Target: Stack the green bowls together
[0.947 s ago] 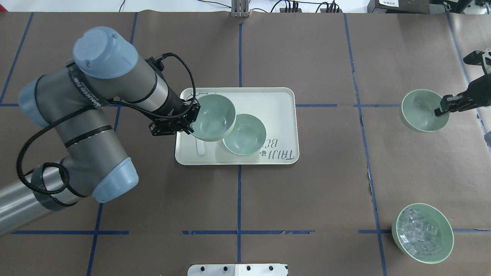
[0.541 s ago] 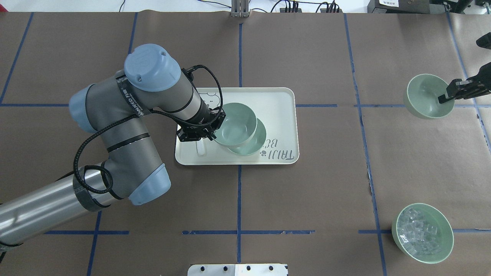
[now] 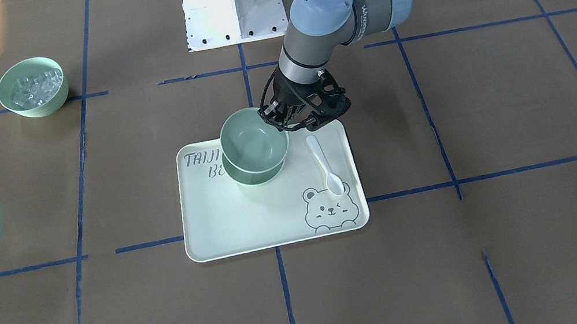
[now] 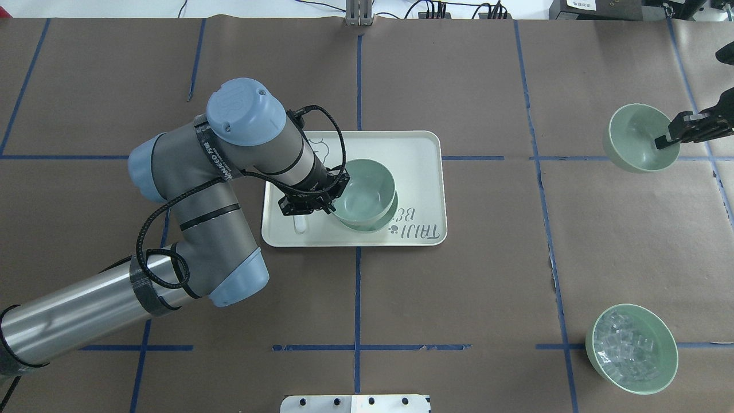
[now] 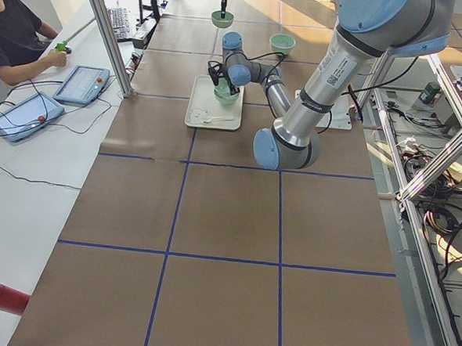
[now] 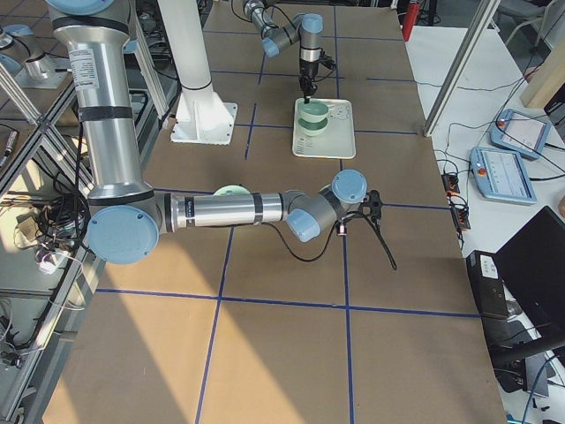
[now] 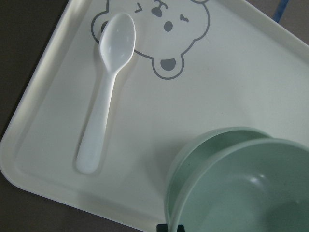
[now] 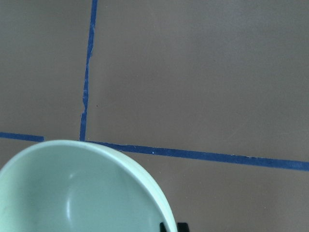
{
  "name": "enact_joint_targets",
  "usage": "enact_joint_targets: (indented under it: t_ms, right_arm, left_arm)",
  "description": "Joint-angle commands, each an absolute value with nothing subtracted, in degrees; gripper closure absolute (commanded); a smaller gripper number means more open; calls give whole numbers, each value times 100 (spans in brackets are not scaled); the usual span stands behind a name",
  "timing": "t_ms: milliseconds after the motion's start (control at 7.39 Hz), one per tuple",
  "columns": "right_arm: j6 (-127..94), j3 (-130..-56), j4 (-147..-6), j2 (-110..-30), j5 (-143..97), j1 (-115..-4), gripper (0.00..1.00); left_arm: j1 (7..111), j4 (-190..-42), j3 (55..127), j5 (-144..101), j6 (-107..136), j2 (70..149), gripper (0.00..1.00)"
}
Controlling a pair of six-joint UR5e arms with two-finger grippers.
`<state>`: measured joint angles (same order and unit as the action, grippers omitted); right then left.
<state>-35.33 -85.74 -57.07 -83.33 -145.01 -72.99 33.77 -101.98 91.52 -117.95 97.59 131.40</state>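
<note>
Overhead exterior view: one pale mint-green round plastic bowl (image 4: 364,186) hangs clamped at its rim by the left fingers (image 4: 328,205), directly over a second identical bowl (image 3: 256,178) sitting on the pale rectangular bear-printed tray (image 4: 418,155). The third bowl (image 4: 633,137), tilted, is gripped at its rim by the right fingers (image 4: 665,140) near the brown desk's (image 4: 487,287) right edge.

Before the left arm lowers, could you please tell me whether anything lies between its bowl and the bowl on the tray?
Nothing visible does: the held bowl is right over the tray bowl, and the spoon lies off to the side.
</note>
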Motion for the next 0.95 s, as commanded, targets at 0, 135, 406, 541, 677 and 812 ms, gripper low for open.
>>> enact_joint_targets:
  t_ms: [0, 135, 406, 541, 677, 812]
  right_arm:
    - [-3533, -8578, -5704, -8341, -14502, -7312, 100]
    - [-3533, -8639, -5713, -8341, -14511, -7330, 100]
    - [-3533, -8710, -5756, -8341, -14511, -7347, 100]
    - [-3542, -8806, -5783, -8332, -14528, -7365, 100]
    - [-3577, -8911, -5792, -8332, -14537, -7365, 100]
    - [-3916, -8999, -5783, -8184, -14528, -7365, 100]
  left_arm:
    - [3375, -10526, 8940, -11795, 9843, 13175, 100]
    - [3384, -10677, 8825, -11795, 9939, 13175, 100]
    - [3375, -10696, 8815, -11786, 9906, 13157, 1]
    - [3384, -10688, 8868, -11760, 9879, 13166, 0]
    - [3410, -10679, 8990, -11751, 9870, 13157, 0]
    - [3515, -10644, 9122, -11768, 9870, 13140, 0]
